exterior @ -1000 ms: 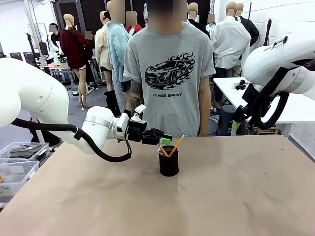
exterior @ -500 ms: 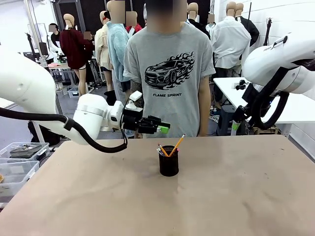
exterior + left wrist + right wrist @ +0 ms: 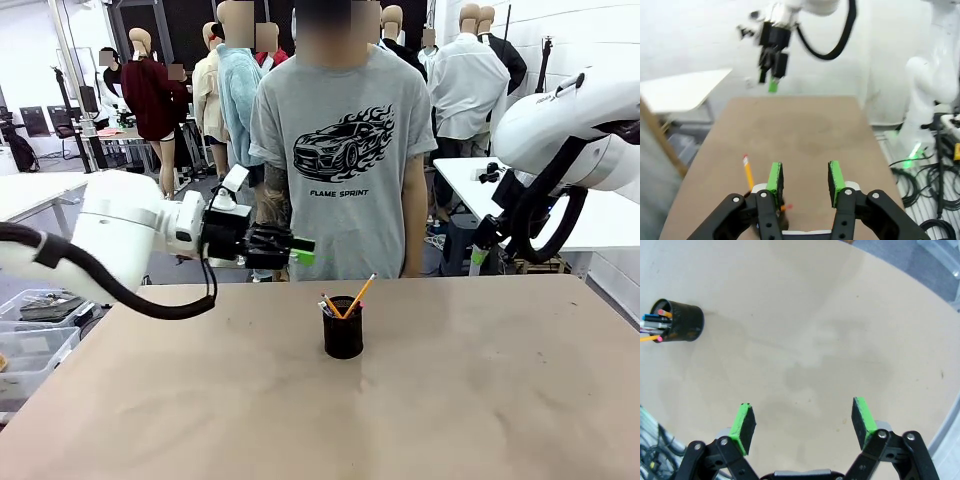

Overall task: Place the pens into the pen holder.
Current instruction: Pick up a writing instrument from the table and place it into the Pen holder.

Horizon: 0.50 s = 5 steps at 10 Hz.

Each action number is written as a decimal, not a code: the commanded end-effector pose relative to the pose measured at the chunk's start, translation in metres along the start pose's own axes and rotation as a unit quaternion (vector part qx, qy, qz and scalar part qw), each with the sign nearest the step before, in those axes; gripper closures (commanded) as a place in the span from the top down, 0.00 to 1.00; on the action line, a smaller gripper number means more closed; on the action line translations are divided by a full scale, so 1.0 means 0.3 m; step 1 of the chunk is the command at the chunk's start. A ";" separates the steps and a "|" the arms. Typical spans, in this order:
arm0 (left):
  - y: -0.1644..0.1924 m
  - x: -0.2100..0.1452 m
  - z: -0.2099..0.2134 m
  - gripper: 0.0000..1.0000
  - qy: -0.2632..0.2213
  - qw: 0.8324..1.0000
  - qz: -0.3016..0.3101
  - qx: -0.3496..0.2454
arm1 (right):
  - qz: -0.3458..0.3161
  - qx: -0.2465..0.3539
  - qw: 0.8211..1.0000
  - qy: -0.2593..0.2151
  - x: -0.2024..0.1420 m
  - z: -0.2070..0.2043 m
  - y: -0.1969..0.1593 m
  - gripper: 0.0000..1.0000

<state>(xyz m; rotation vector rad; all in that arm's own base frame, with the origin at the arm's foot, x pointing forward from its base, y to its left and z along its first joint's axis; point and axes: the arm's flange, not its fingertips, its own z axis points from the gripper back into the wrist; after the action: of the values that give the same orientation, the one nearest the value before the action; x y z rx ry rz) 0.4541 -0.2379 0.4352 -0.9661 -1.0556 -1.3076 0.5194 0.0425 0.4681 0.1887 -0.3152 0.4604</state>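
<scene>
Black mesh pen holder (image 3: 343, 334) standing near the middle of the brown table (image 3: 480, 400), with the yellow pencil (image 3: 359, 296) and the other pens (image 3: 330, 305) leaning inside. No pen seen lying beside the holder. Left gripper (image 3: 303, 251) up and to the left of the holder, half open, holding nothing. Right gripper (image 3: 803, 426) high above the table, wide and empty. Probably the retreat step: best to lift clear of the holder, without brushing the pencil tip.
</scene>
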 end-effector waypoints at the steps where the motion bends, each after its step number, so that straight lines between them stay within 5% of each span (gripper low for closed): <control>1: -0.063 0.029 0.054 0.49 0.056 0.990 0.031 0.123 | 0.006 -0.003 1.000 -0.002 -0.003 -0.003 -0.004 0.96; 3: -0.094 0.024 0.162 0.49 0.121 0.960 0.076 0.242 | 0.006 -0.003 1.000 -0.002 -0.003 -0.003 -0.004 0.96; 5: -0.138 0.010 0.249 0.49 0.146 0.940 0.109 0.289 | 0.006 -0.003 1.000 -0.002 -0.003 -0.003 -0.004 0.96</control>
<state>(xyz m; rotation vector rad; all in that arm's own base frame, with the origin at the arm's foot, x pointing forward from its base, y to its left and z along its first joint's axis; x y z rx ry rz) 0.4218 -0.1655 0.4542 -0.4096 -1.0313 -0.9088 0.5194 0.0425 0.4682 0.1888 -0.3152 0.4603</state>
